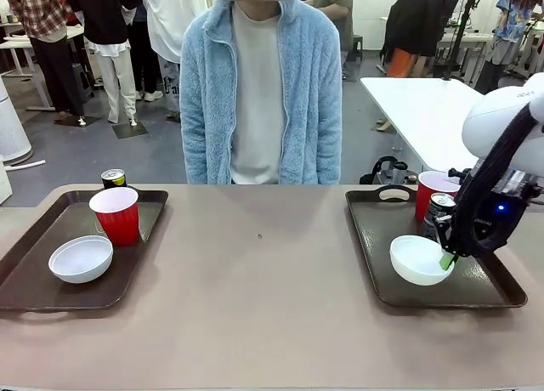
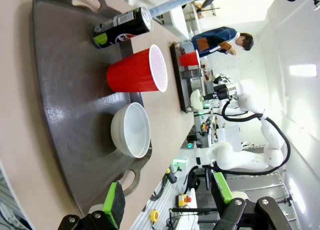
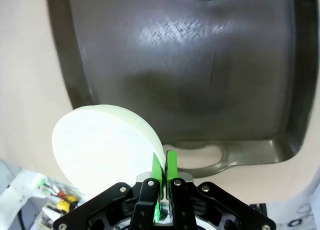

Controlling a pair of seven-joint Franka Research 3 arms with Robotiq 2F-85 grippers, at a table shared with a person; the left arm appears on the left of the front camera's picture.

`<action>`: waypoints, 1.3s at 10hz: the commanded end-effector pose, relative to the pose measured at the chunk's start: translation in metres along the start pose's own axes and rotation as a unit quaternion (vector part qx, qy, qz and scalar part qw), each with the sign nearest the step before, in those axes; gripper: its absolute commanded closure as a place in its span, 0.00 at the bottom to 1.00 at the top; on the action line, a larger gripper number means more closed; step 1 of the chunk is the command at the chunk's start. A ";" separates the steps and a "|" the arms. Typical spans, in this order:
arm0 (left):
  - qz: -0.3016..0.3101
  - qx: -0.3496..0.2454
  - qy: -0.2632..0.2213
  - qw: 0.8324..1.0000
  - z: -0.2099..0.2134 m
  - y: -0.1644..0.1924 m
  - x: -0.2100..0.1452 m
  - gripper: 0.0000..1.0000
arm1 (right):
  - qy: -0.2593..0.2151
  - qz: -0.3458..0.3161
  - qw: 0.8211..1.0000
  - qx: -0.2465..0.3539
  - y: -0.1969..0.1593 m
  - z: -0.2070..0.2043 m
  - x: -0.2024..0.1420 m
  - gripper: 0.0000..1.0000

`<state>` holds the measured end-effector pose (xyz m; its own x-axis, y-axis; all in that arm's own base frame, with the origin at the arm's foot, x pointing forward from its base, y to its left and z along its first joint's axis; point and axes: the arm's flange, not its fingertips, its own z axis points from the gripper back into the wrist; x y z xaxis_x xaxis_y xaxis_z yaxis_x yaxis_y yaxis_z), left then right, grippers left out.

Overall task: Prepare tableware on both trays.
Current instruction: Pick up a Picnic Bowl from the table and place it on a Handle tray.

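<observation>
Pinching the rim of the white bowl, the right hand should lower it flat onto the right tray before releasing.

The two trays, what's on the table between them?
Nothing: in the front view, the tabletop between the left tray and the right tray is bare apart from a tiny dark speck.

Robotics lab: other white tables, onlookers, equipment benches behind.
</observation>
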<state>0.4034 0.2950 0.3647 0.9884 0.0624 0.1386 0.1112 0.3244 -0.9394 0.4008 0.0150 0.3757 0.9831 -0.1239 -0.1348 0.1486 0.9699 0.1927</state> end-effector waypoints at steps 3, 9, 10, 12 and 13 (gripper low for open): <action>-0.006 0.002 0.001 1.000 0.001 -0.002 -0.002 0.08 | 0.033 -0.024 0.998 -0.054 0.003 -0.015 0.044 0.96; -0.006 0.002 0.001 1.000 0.001 -0.002 -0.002 0.08 | 0.044 -0.012 0.996 -0.073 0.009 -0.010 0.045 0.00; -0.006 0.002 0.001 1.000 0.001 -0.002 -0.002 0.08 | 0.052 0.009 0.996 -0.070 0.018 0.002 0.029 0.00; -0.006 0.002 0.001 1.000 0.001 -0.002 -0.002 0.08 | 0.056 0.024 0.996 -0.071 0.033 0.027 -0.006 0.13; -0.006 0.002 0.001 1.000 0.001 -0.002 -0.002 0.08 | 0.057 0.020 0.995 -0.077 0.040 0.038 -0.024 0.03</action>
<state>0.4035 0.2947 0.3647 0.9884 0.0619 0.1387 0.1115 0.3239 -0.9395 0.4067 0.0452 0.4127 0.9673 -0.0608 -0.2464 0.0814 0.9939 0.0744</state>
